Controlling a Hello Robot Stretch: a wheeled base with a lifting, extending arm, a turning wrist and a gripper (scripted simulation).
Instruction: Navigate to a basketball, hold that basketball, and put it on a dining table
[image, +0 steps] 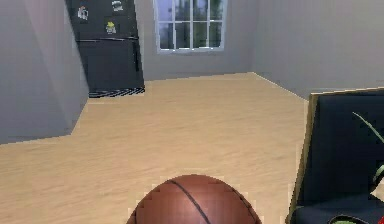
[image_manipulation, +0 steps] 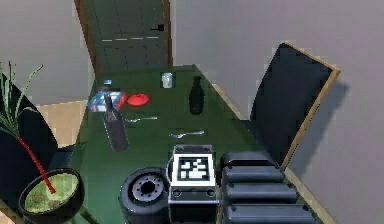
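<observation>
Basketball (image: 195, 200), orange-brown with dark seams, shows at the bottom edge of the forward view, near the middle, its lower part cut off. I cannot tell what it rests on. Pale wooden floor (image: 180, 120) stretches beyond it to a dark fridge (image: 105, 45) and a window (image: 188, 25) on the far wall. A dark chair with a wooden frame (image: 345, 150) stands at that view's right edge.

In the arm side view the dining table (image_manipulation: 160, 145) is dark green. The arm (image_manipulation: 250, 190) lies over its near edge, with a white marker square (image_manipulation: 192, 168) at its end and the gripper (image_manipulation: 140, 195) just left of that, above the tabletop. Its far end is hard to make out, so I cannot tell whether it holds anything.

A green bowl (image_manipulation: 50, 192) with a leafy plant sits at the table's near left corner. A grey bottle (image_manipulation: 115, 128) stands near the left edge. A spoon (image_manipulation: 185, 132) lies near the middle, and a dark bottle (image_manipulation: 198, 93) stands farther up, towards the right edge. A red disc (image_manipulation: 138, 99) and a small cup (image_manipulation: 167, 79) are near the far edge. A second wood-framed chair (image_manipulation: 295, 95) stands just beside the table's right edge. A green door (image_manipulation: 125, 40) stands beyond the far edge.
</observation>
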